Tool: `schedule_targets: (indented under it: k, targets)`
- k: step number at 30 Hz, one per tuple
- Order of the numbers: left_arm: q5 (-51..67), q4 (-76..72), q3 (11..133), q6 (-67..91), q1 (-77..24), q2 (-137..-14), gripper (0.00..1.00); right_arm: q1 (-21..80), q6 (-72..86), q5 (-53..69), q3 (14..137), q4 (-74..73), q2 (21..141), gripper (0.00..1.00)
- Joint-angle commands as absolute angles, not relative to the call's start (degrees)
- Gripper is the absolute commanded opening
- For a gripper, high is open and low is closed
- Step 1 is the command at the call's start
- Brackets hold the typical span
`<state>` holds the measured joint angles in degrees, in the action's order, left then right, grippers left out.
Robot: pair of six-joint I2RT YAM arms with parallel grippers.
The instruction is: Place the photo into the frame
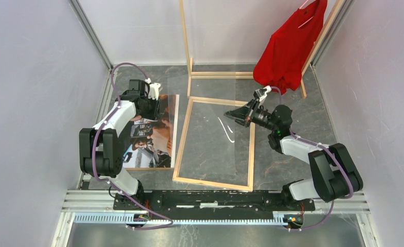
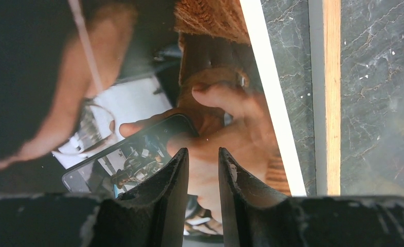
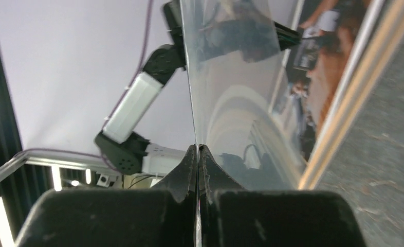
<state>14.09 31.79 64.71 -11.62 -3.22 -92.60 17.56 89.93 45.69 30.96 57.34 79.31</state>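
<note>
The photo [image 1: 156, 136] lies face up on the table at the left; in the left wrist view [image 2: 138, 103] it fills most of the picture. My left gripper [image 1: 151, 104] hovers over its far part, jaws a little apart and empty [image 2: 202, 152]. The frame [image 1: 182, 139], light wood side up, lies flat in the middle, right of the photo [image 2: 332, 103]. My right gripper [image 1: 242, 116] is shut [image 3: 197, 148] on the edge of a clear sheet [image 3: 231, 77], which it holds tilted up above the frame [image 3: 354, 87]. The photo [image 3: 318, 56] shows through the sheet.
A tall wooden clothes rack [image 1: 185, 36] with a red shirt [image 1: 287, 46] stands at the back, close behind the right gripper. Pale walls close in on both sides. The left arm [image 3: 138, 103] shows in the right wrist view.
</note>
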Motion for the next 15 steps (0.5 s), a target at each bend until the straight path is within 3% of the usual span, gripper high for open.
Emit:
schedule_targets:
  k: [1,8,15]
  targets:
    - [14.9,31.9,65.2,-12.7,-3.0,-90.5,0.35,16.3,83.6,42.7,26.6,56.9,81.4,0.0]
    - [14.4,31.5,64.1,-13.0,-3.0,-90.2,0.34,12.4,70.9,38.9,22.1,45.9,80.7,0.0]
    - [14.8,31.4,64.0,-12.8,-3.1,-90.6,0.34,10.0,54.8,39.1,28.5,27.7,82.2,0.0]
